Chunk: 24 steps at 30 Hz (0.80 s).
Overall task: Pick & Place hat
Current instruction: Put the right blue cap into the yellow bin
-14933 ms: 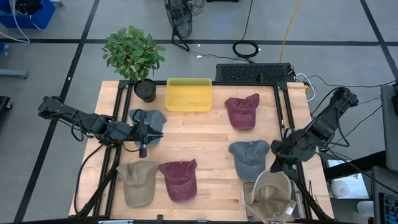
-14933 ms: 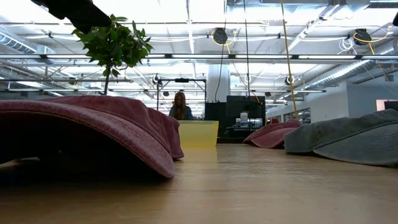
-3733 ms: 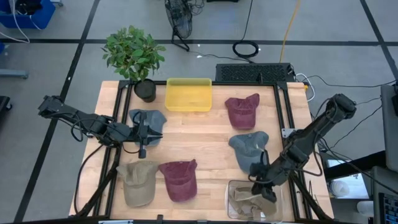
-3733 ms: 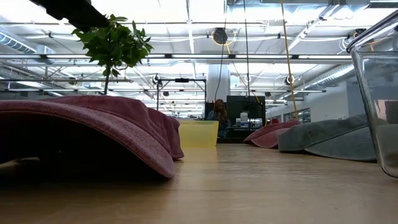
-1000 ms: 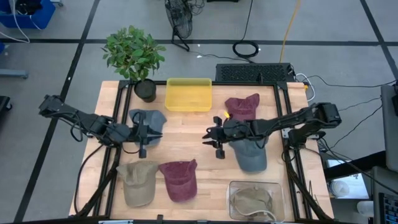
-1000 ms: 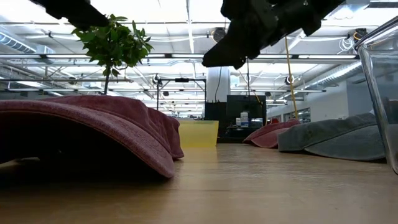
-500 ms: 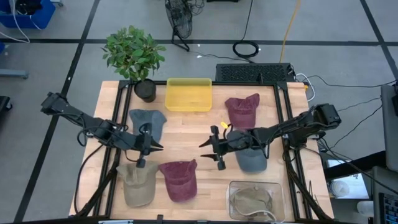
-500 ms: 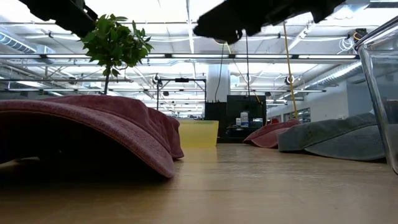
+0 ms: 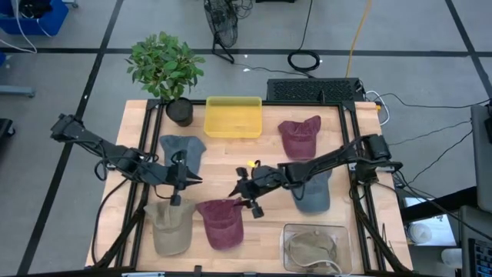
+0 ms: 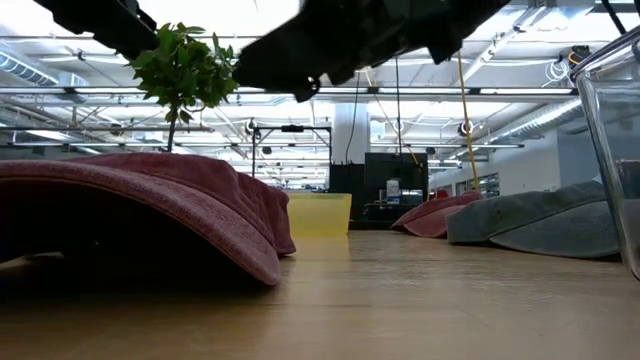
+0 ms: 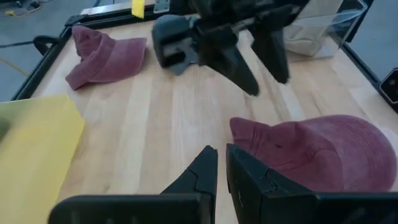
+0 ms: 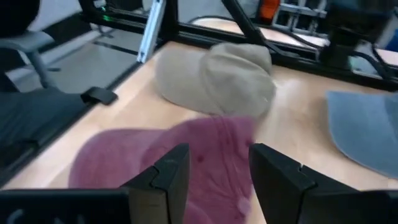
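Observation:
Several hats lie on the wooden table. A maroon hat [image 9: 221, 221] rests crown up near the front edge, beside a tan hat [image 9: 169, 227]. My right gripper [image 9: 246, 197] hovers open just above the maroon hat's right side [image 12: 186, 155], one finger on each side, touching nothing. My left gripper [image 9: 184, 178] is shut and empty above bare wood, between a blue-grey hat [image 9: 183, 148] and the tan one. A grey-blue hat [image 9: 311, 194] lies under my right arm, and another maroon hat [image 9: 300, 137] lies farther back.
A clear bin [image 9: 315, 248] at the front right holds a tan hat. A yellow tray [image 9: 233, 115] and a potted plant [image 9: 165, 69] stand at the far edge. Bare wood [image 9: 231, 165] lies at the table's middle.
My right gripper has swung from the clear bin's back edge toward the table's left, and now hangs over the near maroon hat. My left gripper has moved a little toward the near edge, off the blue-grey hat. A tan hat has gone into the clear bin.

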Motion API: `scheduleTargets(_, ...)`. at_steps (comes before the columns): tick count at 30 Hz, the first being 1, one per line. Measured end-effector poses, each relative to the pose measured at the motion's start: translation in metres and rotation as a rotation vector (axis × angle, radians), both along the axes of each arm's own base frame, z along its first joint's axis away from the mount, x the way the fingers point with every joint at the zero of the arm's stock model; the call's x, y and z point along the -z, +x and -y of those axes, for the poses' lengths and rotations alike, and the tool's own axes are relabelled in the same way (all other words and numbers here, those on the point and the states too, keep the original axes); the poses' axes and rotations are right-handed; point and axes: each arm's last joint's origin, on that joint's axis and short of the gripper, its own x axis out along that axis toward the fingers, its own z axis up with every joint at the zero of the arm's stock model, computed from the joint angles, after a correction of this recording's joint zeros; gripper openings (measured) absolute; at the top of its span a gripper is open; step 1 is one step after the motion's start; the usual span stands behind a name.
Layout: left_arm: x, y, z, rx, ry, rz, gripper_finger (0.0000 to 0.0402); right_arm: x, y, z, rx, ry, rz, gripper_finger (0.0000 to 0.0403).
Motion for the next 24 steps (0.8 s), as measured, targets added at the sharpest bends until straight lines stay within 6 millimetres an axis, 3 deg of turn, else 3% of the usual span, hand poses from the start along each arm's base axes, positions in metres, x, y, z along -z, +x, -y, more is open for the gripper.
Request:
scheduleTargets(11, 0.001, -0.002, 0.001, 0.003, -0.015, -0.017, 0.0042, 0.031, 0.031, -0.008, -0.084, 0.077, -0.066, 0.0142)
scheduleTargets(24, 0.002, -0.002, 0.002, 0.041, -0.034, -0.032, 0.0042, 0.015, 0.017, 0.002, -0.038, 0.003, -0.192, 0.0141)
